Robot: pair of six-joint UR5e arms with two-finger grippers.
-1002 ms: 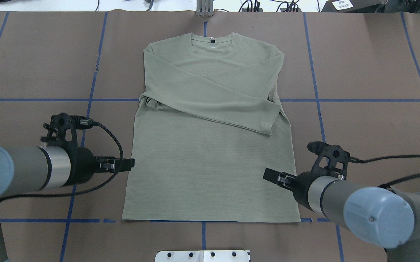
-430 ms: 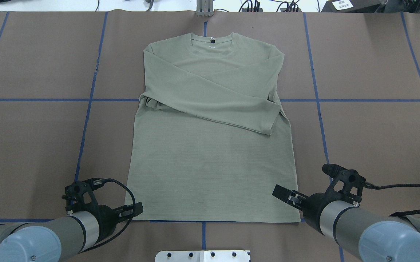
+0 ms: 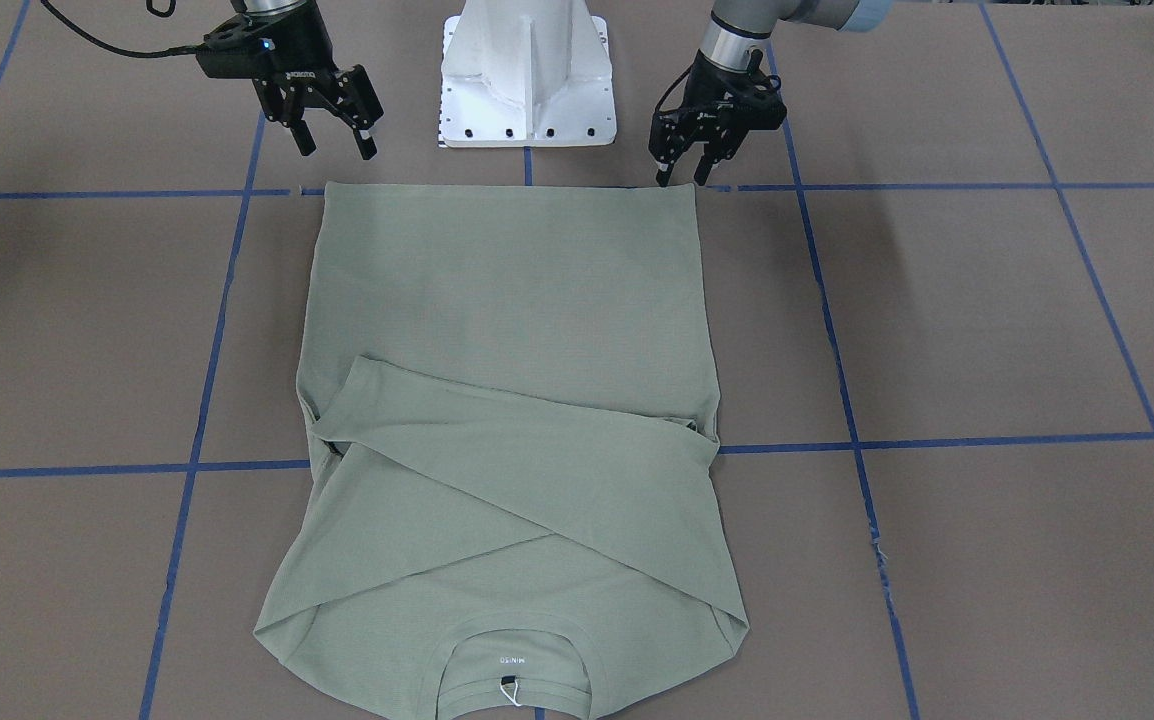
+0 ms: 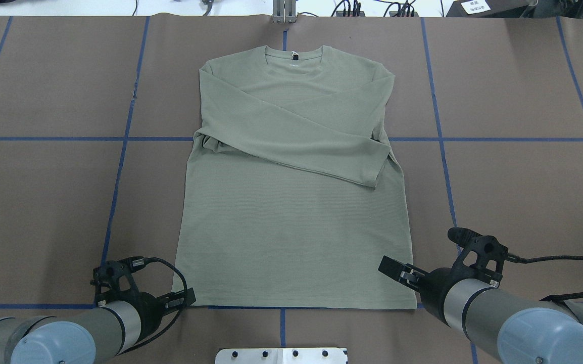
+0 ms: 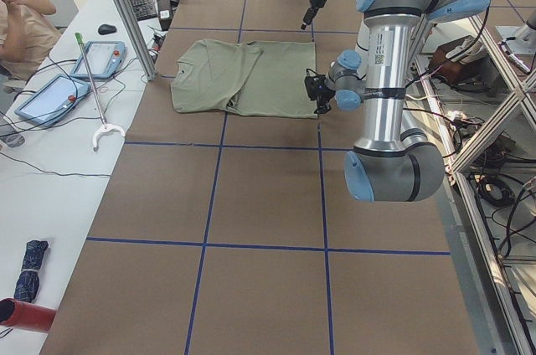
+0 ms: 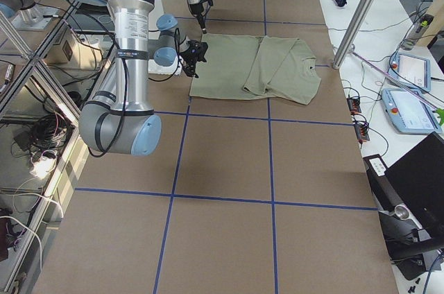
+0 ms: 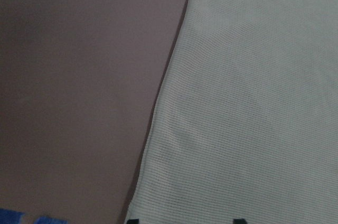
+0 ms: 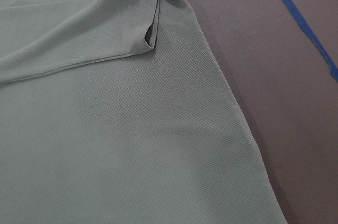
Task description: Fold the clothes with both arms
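- Left gripper (image 3: 680, 178): jaws spread, empty, tips at one hem corner of the shirt (image 3: 507, 300).
- Right gripper (image 3: 336, 148), likewise spread and empty, hangs near the other corner.
- One shirt lies flat on the table (image 3: 987, 320); two grippers.

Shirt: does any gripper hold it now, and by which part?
Nothing is held. The left gripper and right gripper are open near the hem corners of the shirt.
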